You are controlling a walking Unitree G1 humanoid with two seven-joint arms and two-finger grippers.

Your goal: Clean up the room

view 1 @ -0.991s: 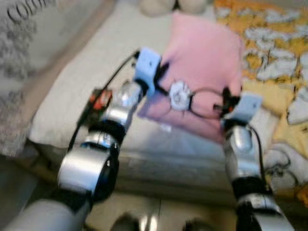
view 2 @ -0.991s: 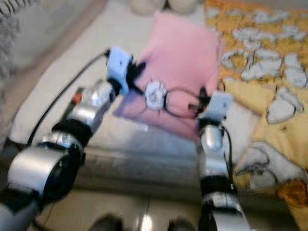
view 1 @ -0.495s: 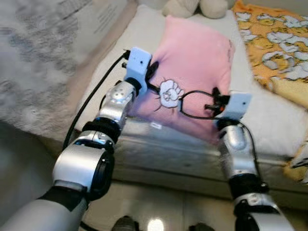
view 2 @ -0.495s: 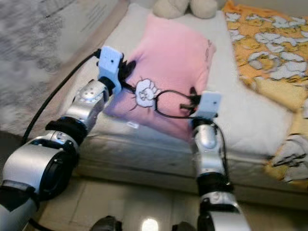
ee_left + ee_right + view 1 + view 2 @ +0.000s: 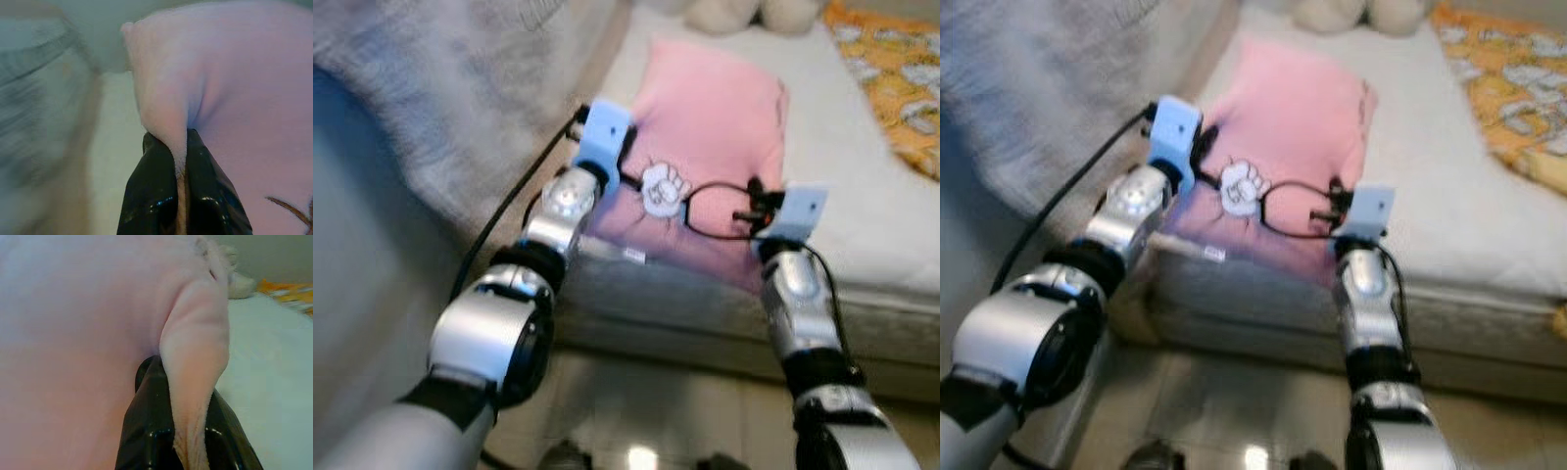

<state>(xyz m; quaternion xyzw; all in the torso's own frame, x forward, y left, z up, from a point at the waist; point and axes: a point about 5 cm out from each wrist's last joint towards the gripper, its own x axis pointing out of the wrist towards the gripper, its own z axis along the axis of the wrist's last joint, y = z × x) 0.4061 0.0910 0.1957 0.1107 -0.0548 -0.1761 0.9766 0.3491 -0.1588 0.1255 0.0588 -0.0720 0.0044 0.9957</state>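
**Both tools clamped on the pink pillow**

Left tool (image 5: 178,161) is pinched tight on a fold at one edge of the soft, fuzzy pink pillow (image 5: 715,127). Right tool (image 5: 188,406) squeezes the opposite edge the same way. Pillow's squarish with a white fist print, sitting at the bed (image 5: 862,186) edge on the pale sheet.

No legible text or labels.

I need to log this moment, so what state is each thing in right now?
pink pillow: held at both side edges, far end on the bed
left gripper: shut on the pillow's left edge
right gripper: shut on the pillow's right edge
bed: white sheet bare beside the pillow
orange blanket: rumpled on the bed's right
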